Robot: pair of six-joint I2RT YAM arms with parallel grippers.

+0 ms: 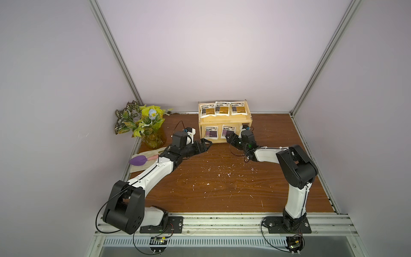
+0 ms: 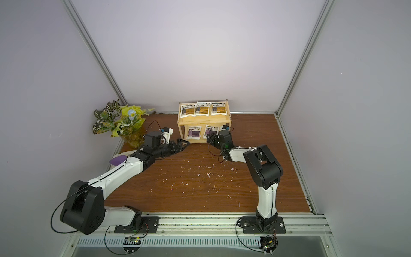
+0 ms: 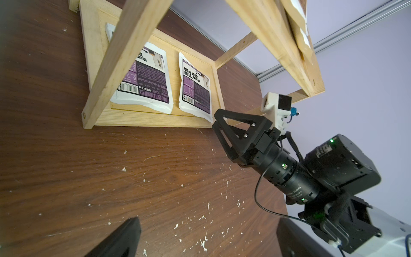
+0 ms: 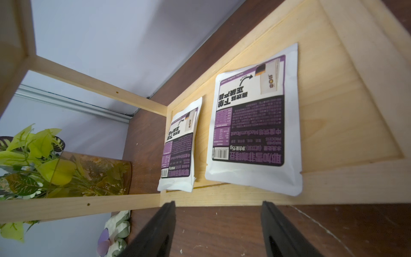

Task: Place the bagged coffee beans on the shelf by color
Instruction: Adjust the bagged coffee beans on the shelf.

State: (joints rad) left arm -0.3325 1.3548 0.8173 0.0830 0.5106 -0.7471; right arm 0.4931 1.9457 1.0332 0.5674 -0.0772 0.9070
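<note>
Tabletop (image 1: 222,189): right end effector (image 4: 218,203) open, empty, nr shelf (image 4: 333,184); left end effector (image 1: 207,144) same.

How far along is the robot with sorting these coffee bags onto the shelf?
Looks essentially finished. Three golden-brown pouches lie on the shelf's top tier, two purple pouches on the lower. Nothing is in hand: the right gripper is open and empty before the lower tier, the left gripper open too. No pouch shows on the table.
</note>
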